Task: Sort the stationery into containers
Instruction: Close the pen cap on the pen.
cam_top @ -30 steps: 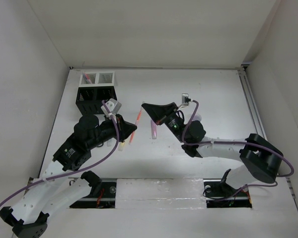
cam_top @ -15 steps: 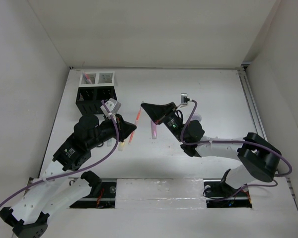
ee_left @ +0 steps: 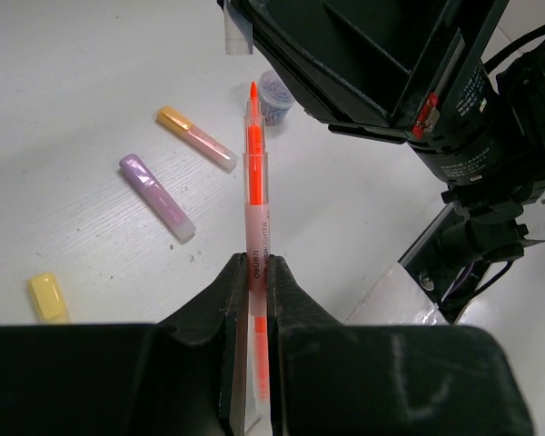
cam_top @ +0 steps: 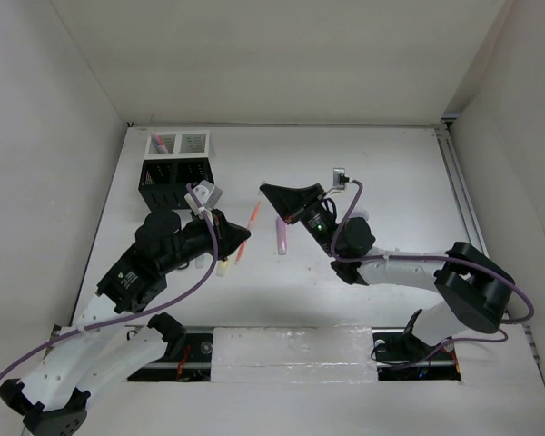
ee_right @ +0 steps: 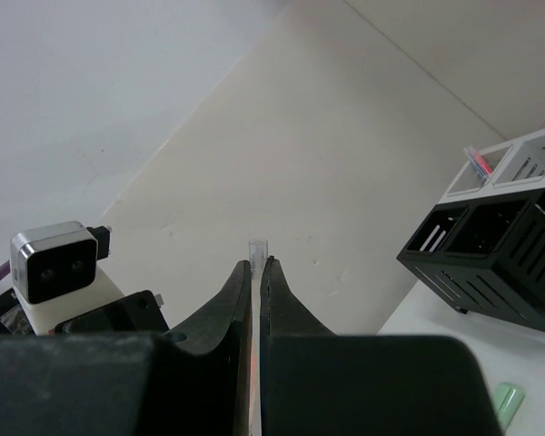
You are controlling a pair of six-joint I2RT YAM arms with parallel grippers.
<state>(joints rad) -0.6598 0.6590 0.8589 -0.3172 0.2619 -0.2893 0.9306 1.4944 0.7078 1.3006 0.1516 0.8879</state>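
So, my left end effector (ee_left: 256,272) grips the thin orange pen (ee_left: 254,173), my right end effector (ee_right: 255,269) pinches its small clear cap (ee_right: 255,246); recapping needs careful alignment, I'd guess.

We take this for a robotics lab test cell, not a home or an office. A white desk (cam_top: 391,173) is boxed in by plain white panels (cam_top: 282,54) at the back and both sides. The left arm (cam_top: 154,259) and right arm (cam_top: 409,272), both black and white, rise from a mounting strip (cam_top: 291,350) at its near edge. Purple cables (cam_top: 163,295) loop along them, and a small camera module (ee_right: 59,263) sits at a wrist. The only office touches are a black organiser (cam_top: 175,183), a white organiser (cam_top: 180,143) and loose markers (ee_left: 156,197).
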